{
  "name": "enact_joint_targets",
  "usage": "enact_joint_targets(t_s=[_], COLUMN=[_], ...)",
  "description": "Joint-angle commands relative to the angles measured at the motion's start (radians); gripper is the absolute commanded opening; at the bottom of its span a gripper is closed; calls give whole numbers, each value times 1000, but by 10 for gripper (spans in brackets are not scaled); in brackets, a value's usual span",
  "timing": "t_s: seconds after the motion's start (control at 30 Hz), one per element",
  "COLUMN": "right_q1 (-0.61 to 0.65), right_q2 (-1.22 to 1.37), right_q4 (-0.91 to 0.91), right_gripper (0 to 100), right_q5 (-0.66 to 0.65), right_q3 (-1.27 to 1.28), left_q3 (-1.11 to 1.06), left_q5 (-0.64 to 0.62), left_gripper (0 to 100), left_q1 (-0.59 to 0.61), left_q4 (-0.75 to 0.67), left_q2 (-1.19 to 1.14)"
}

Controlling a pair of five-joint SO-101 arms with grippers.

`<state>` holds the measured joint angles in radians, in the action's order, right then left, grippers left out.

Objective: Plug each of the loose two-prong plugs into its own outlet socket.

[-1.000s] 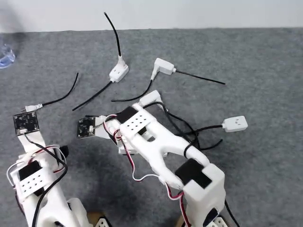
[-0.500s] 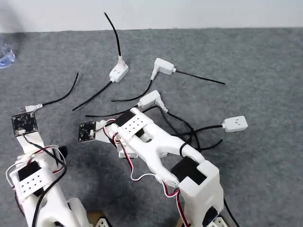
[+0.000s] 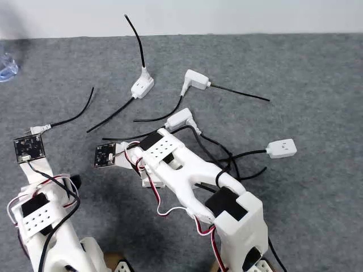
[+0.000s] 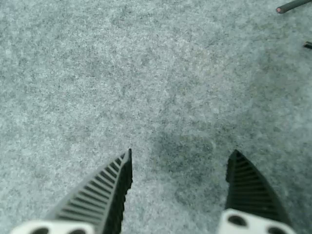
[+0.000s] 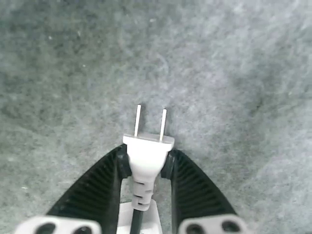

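Grey carpet (image 3: 317,85) covers the table. In the right wrist view we see the right gripper (image 5: 146,155) clenched on a white two-prong plug (image 5: 147,144), held by its body with both prongs pointing away from the fingers over the carpet. In the left wrist view the left gripper (image 4: 182,154) has its fingers spread wide, carpet showing between them, and a black cable end (image 4: 292,6) lies farther off. The high view adds the layout. An outlet socket (image 3: 282,148) lies alone on its cord beside the right arm (image 3: 193,175). Three white connectors (image 3: 142,86) (image 3: 195,79) (image 3: 180,119) lie beyond that arm. We cannot tell whether these are plugs or sockets.
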<state>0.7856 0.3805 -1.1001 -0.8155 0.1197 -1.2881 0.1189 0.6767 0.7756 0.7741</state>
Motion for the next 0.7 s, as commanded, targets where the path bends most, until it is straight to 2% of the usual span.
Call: enact_joint_targets(t_s=[0.0,0.13,0.23,0.4,0.57,0.67], right_q1=[-13,-44,-56,-111,-203,-216], right_q2=[-104,-257,-344,-449,-512,-527], right_q4=[-4,-53,-87,-79,-61,-25], right_gripper=[9,9,9,9,9,9], right_q5=[12,101,147,255,293,292], right_q3=[-8,-6,6,40,74,117], left_q3=[7,28,117,334,421,395], left_q5=[6,-5,-121,-443,-486,-516], left_gripper=[295,295,295,295,294,281], left_q1=[3,-5,-38,-301,-629,-733], left_q4=[-21,-15,38,189,273,252], left_q2=[11,11,11,11,11,11])
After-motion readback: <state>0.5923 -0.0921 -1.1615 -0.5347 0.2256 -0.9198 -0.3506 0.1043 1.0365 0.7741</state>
